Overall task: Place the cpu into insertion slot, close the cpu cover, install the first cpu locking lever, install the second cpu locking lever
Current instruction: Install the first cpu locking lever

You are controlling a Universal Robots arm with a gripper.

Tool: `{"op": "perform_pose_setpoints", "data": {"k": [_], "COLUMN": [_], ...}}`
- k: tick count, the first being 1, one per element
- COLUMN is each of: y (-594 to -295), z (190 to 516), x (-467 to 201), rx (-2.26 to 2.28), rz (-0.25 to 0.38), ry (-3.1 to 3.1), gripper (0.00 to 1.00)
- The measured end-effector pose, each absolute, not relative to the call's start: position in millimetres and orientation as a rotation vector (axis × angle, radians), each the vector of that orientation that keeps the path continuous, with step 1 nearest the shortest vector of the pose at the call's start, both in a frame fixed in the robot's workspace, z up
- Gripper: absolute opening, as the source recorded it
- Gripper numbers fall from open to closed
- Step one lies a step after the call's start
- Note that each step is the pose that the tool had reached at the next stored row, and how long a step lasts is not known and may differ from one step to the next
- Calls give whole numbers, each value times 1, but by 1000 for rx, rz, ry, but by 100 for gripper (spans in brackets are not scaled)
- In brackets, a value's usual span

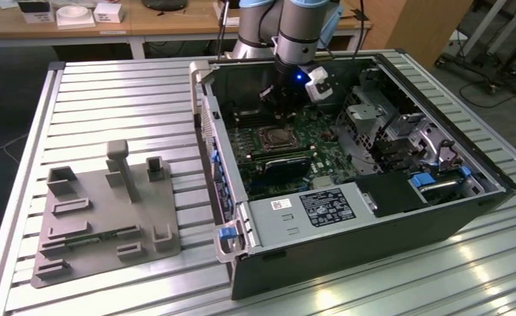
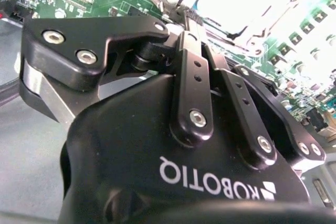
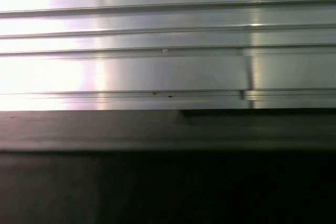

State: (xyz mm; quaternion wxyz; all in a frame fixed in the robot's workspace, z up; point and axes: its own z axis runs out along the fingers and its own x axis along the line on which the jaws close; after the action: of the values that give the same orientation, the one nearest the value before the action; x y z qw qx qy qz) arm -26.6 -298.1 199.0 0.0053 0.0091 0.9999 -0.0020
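Observation:
In the exterior view my gripper (image 1: 280,117) reaches down into the open computer case (image 1: 451,224), just above the back edge of the insertion slot (image 1: 276,138). The slot is a square socket with a silvery rim and a dark centre on the green board. In the second wrist view the black fingers meet at their tips, so the gripper (image 2: 188,19) is shut. Its tips sit at the edge of the glaring silvery socket frame (image 2: 247,3). I cannot tell whether anything thin is pinched between them. The cpu, the cpu cover and the locking levers cannot be told apart in the glare.
The case lies on its side on a slatted aluminium table (image 1: 118,99); its walls ring the board closely. A metal drive cage (image 1: 372,112) stands to the exterior view's right of the socket. A grey fixture plate (image 1: 104,217) lies at the exterior view's left. The first wrist view faces the table's slats (image 3: 157,66).

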Motion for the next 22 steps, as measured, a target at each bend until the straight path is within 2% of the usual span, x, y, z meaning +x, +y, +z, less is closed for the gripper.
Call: {"op": "perform_pose_setpoints", "data": {"k": [22], "y": [-296], "z": [196], "x": [-26], "rx": [29], "rz": [10], "ry": [3132], "gripper": [11]}}
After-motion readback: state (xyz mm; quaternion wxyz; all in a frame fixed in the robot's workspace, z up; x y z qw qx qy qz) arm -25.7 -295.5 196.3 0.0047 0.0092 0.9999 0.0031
